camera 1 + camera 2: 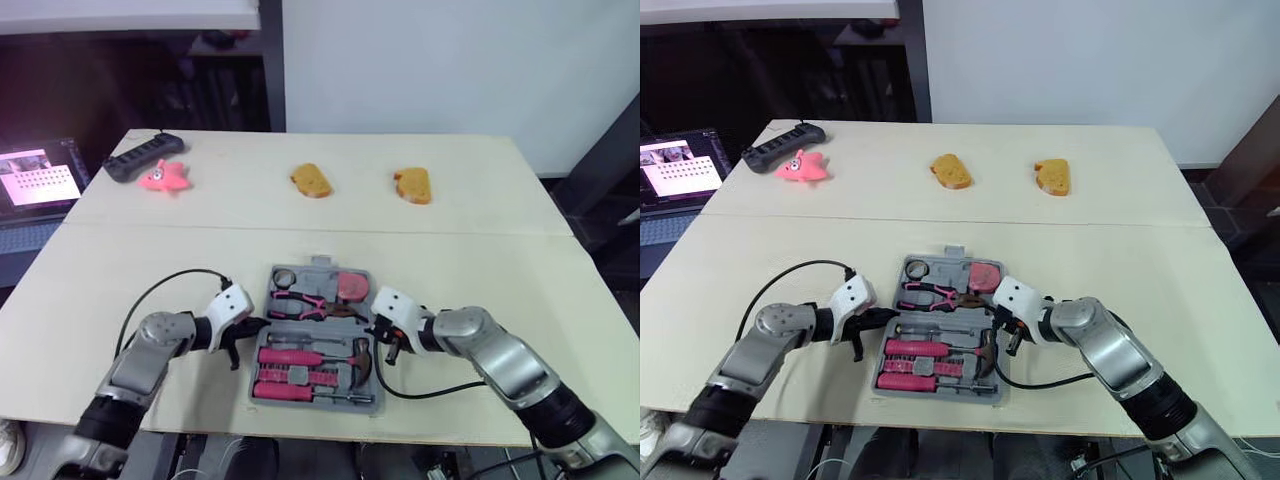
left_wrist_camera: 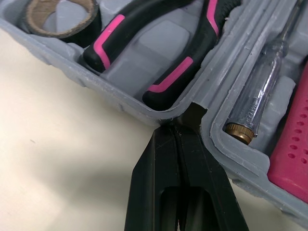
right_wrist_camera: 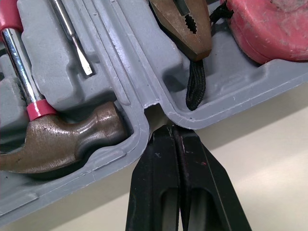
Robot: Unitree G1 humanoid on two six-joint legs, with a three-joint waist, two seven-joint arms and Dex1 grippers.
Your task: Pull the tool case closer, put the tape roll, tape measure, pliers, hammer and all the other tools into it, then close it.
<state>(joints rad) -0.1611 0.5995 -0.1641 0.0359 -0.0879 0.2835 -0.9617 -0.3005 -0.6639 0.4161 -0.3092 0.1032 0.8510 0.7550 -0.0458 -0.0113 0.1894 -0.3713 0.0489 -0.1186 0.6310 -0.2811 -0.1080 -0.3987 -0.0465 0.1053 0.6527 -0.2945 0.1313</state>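
Against the moulded grey tool case (image 1: 318, 408), left pincer (image 2: 175, 130) and right pincer (image 3: 172, 129) sit clenched, empty

The tool case (image 3: 269, 79) is grey, the pliers (image 2: 168, 78) black and pink, the tape measure (image 3: 269, 24) pink, the hammer (image 3: 67, 139) head brown.

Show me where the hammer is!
The hammer lies in the near half of the open gray tool case, on its right side, with its head close to the right tool.
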